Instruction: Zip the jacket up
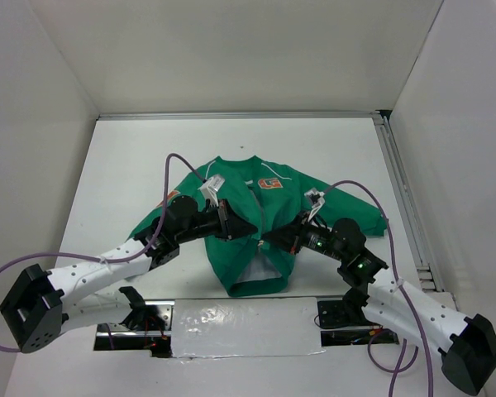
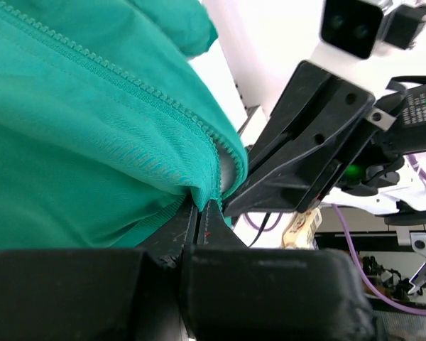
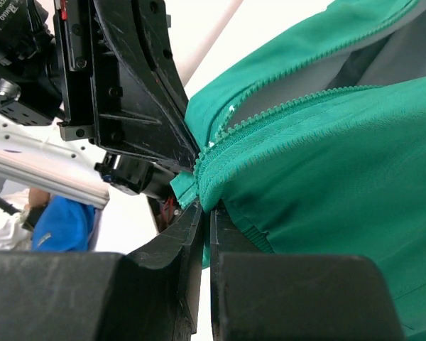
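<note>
**Both jaws pinched on the zipper edges, mid-front of the jacket**

- The jacket [image 1: 231, 269] lies on the table [image 1: 331, 149] with its front lifted. Its collar is at the far side and its hem points toward the arm bases. The orange chest patch [image 1: 270, 184] sits beyond both grippers.
- Left gripper [image 2: 203, 207]: jaws are closed on a fold of green fabric right at the zipper teeth [image 2: 128, 78]. The row of teeth runs up and away from the tips, and the cloth bulges just above the pinch.
- Right gripper [image 3: 204, 204]: jaws are also closed, nipping the opposite fabric edge. Just ahead of its tips two rows of teeth [image 3: 284, 114] come together. Farther out they part, with pale lining showing between them.
- From above, the left gripper [image 1: 246, 229] and right gripper [image 1: 274, 240] face each other nearly tip to tip across the front opening. Below them the flaps gape and white lining [image 1: 260, 269] shows.
- Why they hold this way, as a judgement: with one edge in each gripper you can keep the two tracks taut and lined up, so the teeth mesh instead of bunching.
- You cannot make out the slider in any view, so it is unclear whether either jaw has the pull or only cloth.
- Risk: the tips are crowded, so watch for finger-to-finger contact. Soft fabric could also slip out of a shallow pinch.
</note>
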